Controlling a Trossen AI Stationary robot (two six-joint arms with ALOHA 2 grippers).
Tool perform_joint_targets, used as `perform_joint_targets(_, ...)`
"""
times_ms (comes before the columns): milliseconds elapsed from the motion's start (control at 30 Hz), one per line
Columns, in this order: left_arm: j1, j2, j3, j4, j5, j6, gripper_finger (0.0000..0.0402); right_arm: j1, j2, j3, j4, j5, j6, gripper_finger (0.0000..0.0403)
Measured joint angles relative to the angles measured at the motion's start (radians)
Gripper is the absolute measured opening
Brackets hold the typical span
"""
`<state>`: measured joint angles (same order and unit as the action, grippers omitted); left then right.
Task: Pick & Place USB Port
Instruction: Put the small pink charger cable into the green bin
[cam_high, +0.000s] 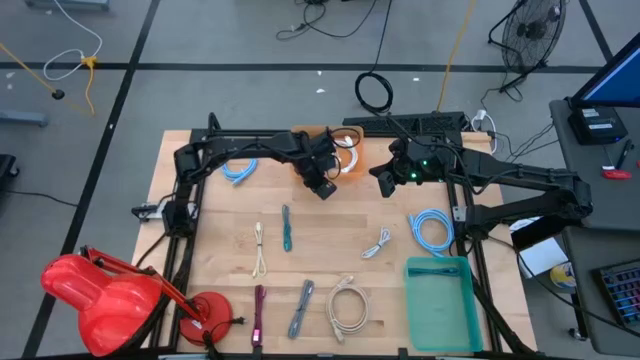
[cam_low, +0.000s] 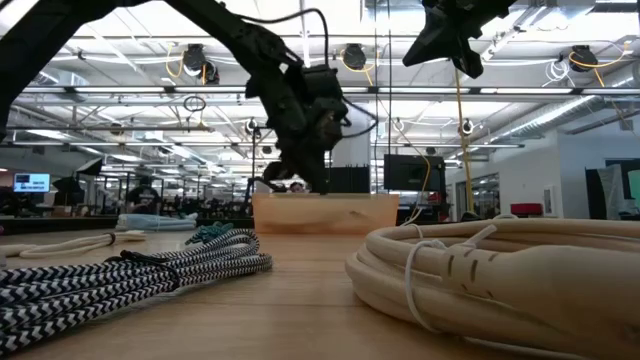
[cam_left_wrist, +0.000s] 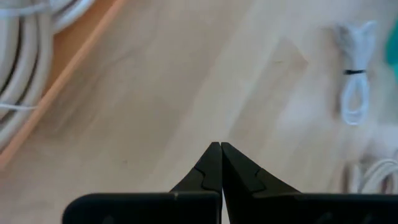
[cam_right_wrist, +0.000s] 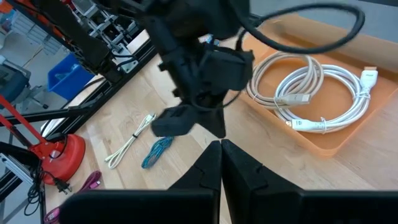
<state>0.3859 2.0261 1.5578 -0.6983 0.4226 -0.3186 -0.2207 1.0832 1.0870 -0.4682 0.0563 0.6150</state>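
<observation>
1. The worktop (cam_high: 215, 215) carries cable bundles spread singly and well apart, probably so a pincer can come down on one without snagging another.
2. There are two trays: an orange tray (cam_high: 345, 150) at the far edge, already holding a white cable coil (cam_right_wrist: 314, 93), which looks like the drop-off spot, and a green tray (cam_high: 440, 305) at the near right corner, holding a dark cable bundle.
3. Both arms hang above the far middle of the worktop. The left pincer (cam_high: 325, 188) sits just beside the orange tray; the right pincer (cam_high: 383, 180) is close by. Each is closed and carries nothing.
4. I count eight loose bundles: two blue coils (cam_high: 432, 228), one cream coil (cam_high: 347, 303), one small white cable (cam_high: 377, 244), and four thin bundles, among them a teal cable (cam_high: 286, 228).
5. Which bundle bears the USB plug cannot be told.
</observation>
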Motion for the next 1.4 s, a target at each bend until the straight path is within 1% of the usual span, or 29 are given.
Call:
perform_joint_targets(133, -0.006, -0.064, 0.002, -0.018, 0.027, 0.003, 0.0000, 0.000, 0.000, 0.000, 0.000, 0.000, -0.001, 0.0000)
perform_joint_targets(233, -0.002, -0.143, 0.003, -0.085, -0.003, 0.005, 0.0000, 0.000, 0.000, 0.000, 0.000, -0.001, -0.001, 0.0000)
perform_joint_targets(367, 0.012, -0.261, 0.003, -0.201, -0.100, 0.021, 0.0000, 0.000, 0.000, 0.000, -0.001, -0.003, 0.001, 0.0000)
perform_joint_targets(533, 0.040, -0.376, 0.004, -0.365, -0.279, 0.036, 0.0000, -0.001, 0.000, 0.000, -0.001, 0.001, 0.002, 0.0000)
perform_joint_targets(633, 0.065, -0.409, 0.004, -0.446, -0.364, 0.067, 0.0001, -0.004, 0.000, 0.000, -0.003, 0.023, 0.014, 0.0000)
perform_joint_targets(767, 0.113, -0.422, 0.003, -0.572, -0.463, 0.074, 0.0001, -0.008, 0.000, 0.000, -0.008, 0.026, 0.086, 0.0000)
perform_joint_targets(867, 0.153, -0.421, -0.007, -0.615, -0.523, 0.079, 0.0001, -0.008, 0.000, 0.000, -0.016, 0.026, 0.110, 0.0000)
perform_joint_targets(933, 0.178, -0.424, -0.025, -0.616, -0.527, 0.107, 0.0001, -0.008, 0.000, 0.000, -0.032, 0.037, 0.127, 0.0000)
perform_joint_targets(1000, 0.207, -0.442, -0.058, -0.608, -0.518, 0.146, 0.0001, -0.003, 0.000, 0.000, -0.059, 0.069, 0.140, 0.0000)
perform_joint_targets(1100, 0.247, -0.479, -0.140, -0.575, -0.491, 0.160, 0.0000, 0.010, 0.000, 0.000, -0.106, 0.106, 0.185, 0.0000)
perform_joint_targets(1267, 0.304, -0.609, -0.331, -0.520, -0.352, 0.146, 0.0000, 0.042, 0.000, 0.000, -0.181, 0.109, 0.262, 0.0000)
perform_joint_targets(1400, 0.326, -0.724, -0.465, -0.478, -0.339, 0.100, 0.0000, 0.084, 0.015, 0.000, -0.248, 0.126, 0.311, 0.0000)
